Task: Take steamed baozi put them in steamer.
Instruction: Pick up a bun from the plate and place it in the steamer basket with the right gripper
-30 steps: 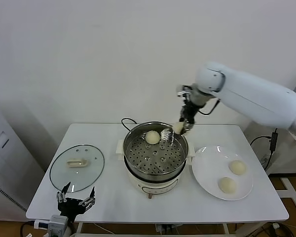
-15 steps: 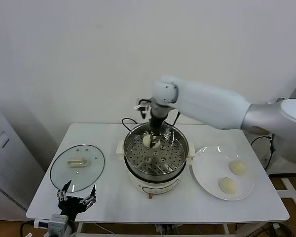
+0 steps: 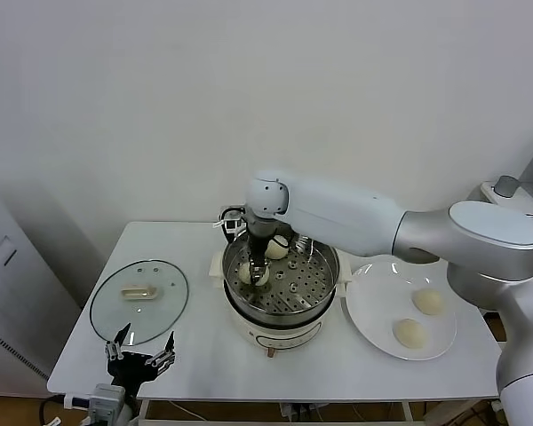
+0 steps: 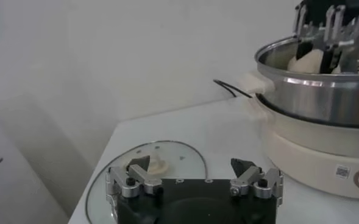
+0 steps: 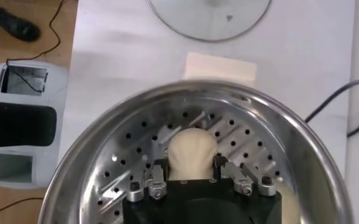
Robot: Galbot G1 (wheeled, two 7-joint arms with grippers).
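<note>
The right gripper (image 3: 253,273) reaches down inside the steamer (image 3: 324,277), its fingers clamped on a steamed baozi (image 5: 191,152) held low over the perforated floor at the basket's left side. A second baozi (image 3: 276,248) rests on the floor just behind and to the right of that gripper. Two more baozi (image 3: 427,302) lie on the white plate (image 3: 366,306) well to its right. The left gripper (image 3: 140,362) hangs spread wide at the table's near edge, just in front of the glass lid (image 3: 139,302).
</note>
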